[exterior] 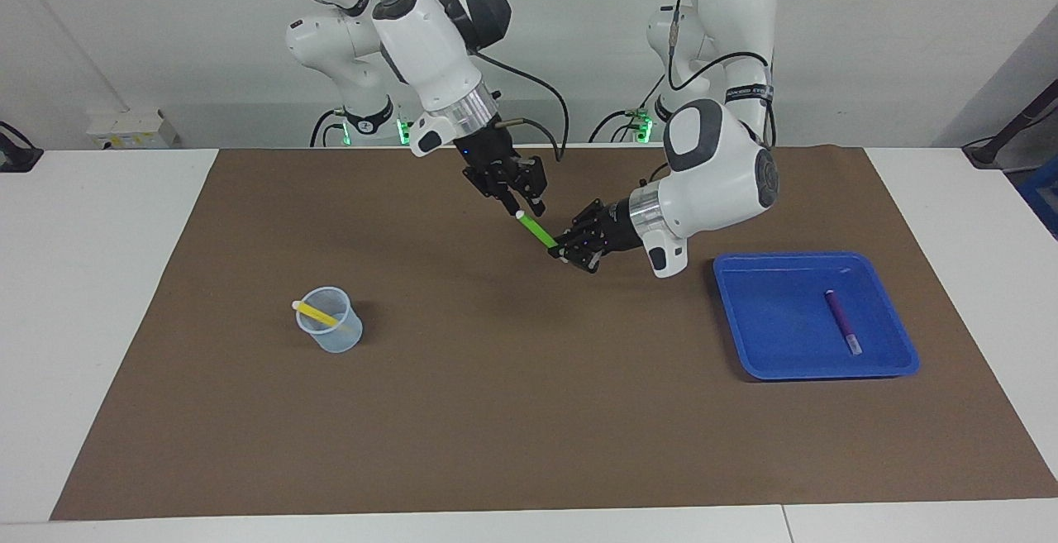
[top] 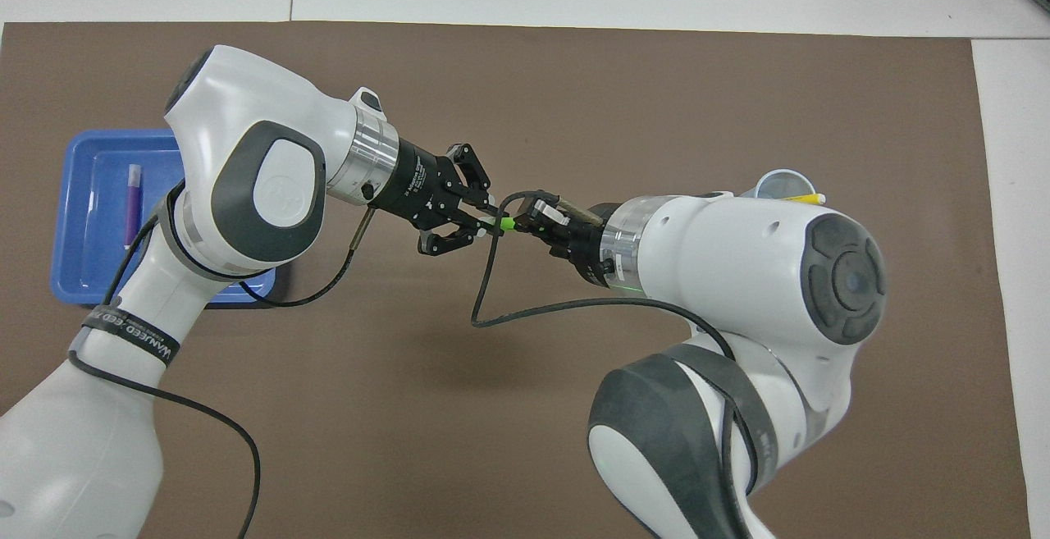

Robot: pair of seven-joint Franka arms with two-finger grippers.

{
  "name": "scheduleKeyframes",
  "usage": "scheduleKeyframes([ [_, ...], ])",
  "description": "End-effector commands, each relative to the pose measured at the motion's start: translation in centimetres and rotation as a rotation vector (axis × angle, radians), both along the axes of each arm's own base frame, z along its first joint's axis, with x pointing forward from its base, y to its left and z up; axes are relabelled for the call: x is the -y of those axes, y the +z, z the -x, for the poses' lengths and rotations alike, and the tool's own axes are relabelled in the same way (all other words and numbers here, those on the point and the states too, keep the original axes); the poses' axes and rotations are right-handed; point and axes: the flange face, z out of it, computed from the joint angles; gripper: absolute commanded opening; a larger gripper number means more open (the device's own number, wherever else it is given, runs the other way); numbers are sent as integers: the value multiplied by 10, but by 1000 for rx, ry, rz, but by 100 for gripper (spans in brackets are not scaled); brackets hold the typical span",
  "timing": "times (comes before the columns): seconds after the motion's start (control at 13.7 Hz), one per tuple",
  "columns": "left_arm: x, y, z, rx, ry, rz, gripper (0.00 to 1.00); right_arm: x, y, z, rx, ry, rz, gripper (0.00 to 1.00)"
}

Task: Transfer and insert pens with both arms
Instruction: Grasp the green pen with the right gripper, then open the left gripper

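L jaws (exterior: pixel 565 253) clamped on green pen (exterior: pixel 538 231); R jaws (exterior: pixel 523 207) narrow round its white tip.

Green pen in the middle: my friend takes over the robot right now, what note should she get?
Left gripper: shut on the green pen, up over the mat's middle.
Right gripper: at the pen's pale end; grip not confirmed.
Done: yellow pen stands in the clear cup, toward the right arm's end.
Left: finish the handover, put green in the cup, then fetch the purple pen lying in the blue tray.
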Motion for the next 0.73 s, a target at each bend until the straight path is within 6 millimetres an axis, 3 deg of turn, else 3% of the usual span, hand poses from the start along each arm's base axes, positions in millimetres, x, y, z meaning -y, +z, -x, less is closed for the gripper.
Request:
scheduleKeyframes([
  [0.0, -2, 4, 9, -7, 21, 5, 0, 11, -2, -4, -7, 8, -2, 44],
  [0.29, -2, 5, 9, -6, 22, 5, 0, 19, -4, -9, -7, -6, -1, 34],
  [0.51, -3, 4, 8, -6, 24, 4, 0, 18, -4, -10, -6, -9, -2, 25],
  [0.66, -3, 4, 8, -4, 24, 3, 0, 14, -4, -9, -4, -12, -7, 25],
])
